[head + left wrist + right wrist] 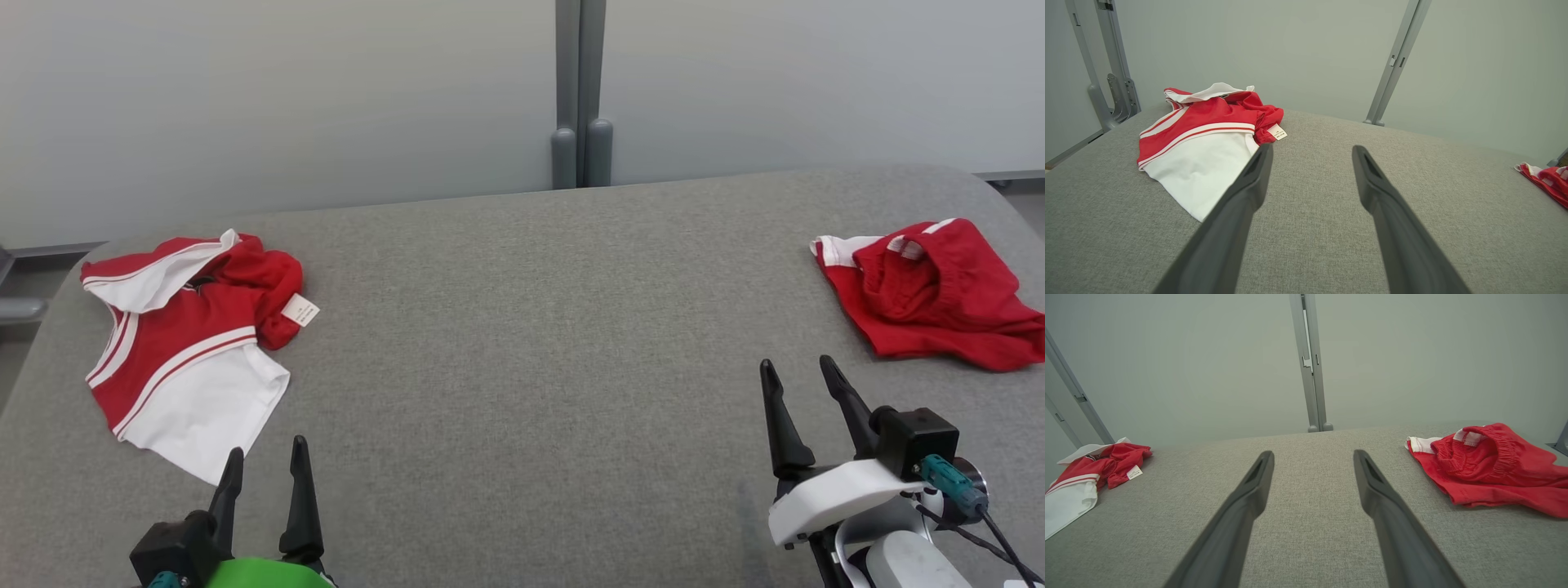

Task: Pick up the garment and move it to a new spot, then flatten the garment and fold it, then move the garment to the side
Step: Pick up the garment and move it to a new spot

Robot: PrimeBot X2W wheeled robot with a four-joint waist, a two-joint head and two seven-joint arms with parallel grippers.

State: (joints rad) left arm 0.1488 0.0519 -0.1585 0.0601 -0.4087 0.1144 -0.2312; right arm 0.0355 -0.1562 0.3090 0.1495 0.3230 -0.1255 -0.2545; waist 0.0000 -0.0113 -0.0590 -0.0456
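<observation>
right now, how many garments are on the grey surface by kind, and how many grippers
tops: 1, the red and white top, crumpled at the left
shorts: 1, the red shorts, bunched at the right
grippers: 2, the left gripper and the right gripper, both open and empty
total: 4

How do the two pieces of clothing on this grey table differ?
The red and white top lies at the robot's left end of the table; the red shorts lie at its right end. The top has a broad white panel and stripes; the shorts are nearly all red with little white trim. The top shows a white label; the shorts show a gathered waistband. Both lie crumpled and unfolded.
</observation>
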